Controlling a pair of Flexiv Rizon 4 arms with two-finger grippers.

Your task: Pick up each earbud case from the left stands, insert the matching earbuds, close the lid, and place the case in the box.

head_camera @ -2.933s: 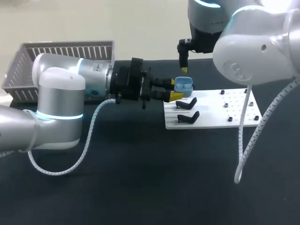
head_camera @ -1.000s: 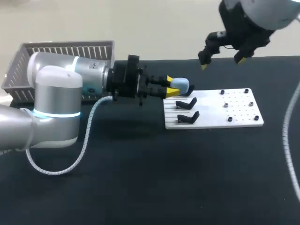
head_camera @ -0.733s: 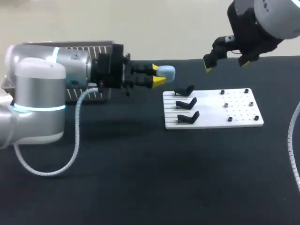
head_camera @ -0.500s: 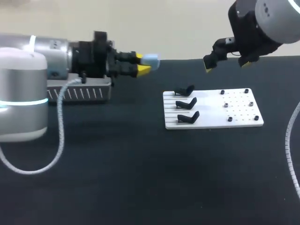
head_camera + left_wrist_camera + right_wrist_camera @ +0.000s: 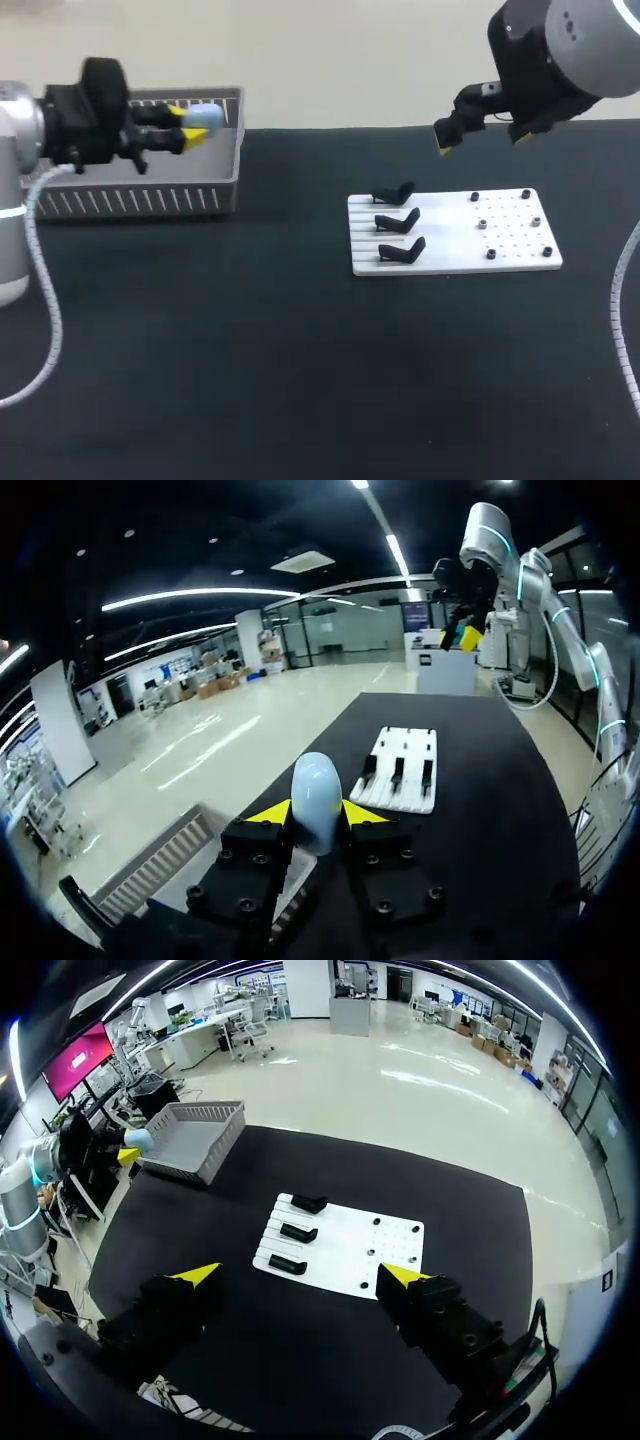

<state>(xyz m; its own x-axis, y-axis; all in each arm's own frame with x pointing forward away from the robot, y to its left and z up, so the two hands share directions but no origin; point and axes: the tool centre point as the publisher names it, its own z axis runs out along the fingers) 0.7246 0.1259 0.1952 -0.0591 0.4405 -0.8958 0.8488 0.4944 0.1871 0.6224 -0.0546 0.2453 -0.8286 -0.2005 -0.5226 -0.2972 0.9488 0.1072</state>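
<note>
Across the black table (image 5: 300,380), the largest thing in play is the left arm (image 5: 20,130), which enters from the left edge and lies level over the grey slatted box (image 5: 140,198) at the far left corner. Toward the right sits the white board (image 5: 450,255), flat on the table and well apart from the box. Above the board's far edge hangs the right gripper (image 5: 481,141), its fingers spread wide with nothing between them. The left gripper (image 5: 184,127) is clamped on the pale-blue earbud case (image 5: 204,117); in the left wrist view both yellow tips press its sides. The case looks closed, raised in the air above the box rather than resting in it. Whether it is squarely over the opening is hard to tell. The three black stands (image 5: 397,220) on the board are all bare.

The step in hand seems to be the last one: dropping off this case. The next move likely calls for centring the case over the box, lowering it below the rim, then parting the fingers so it settles gently.
</note>
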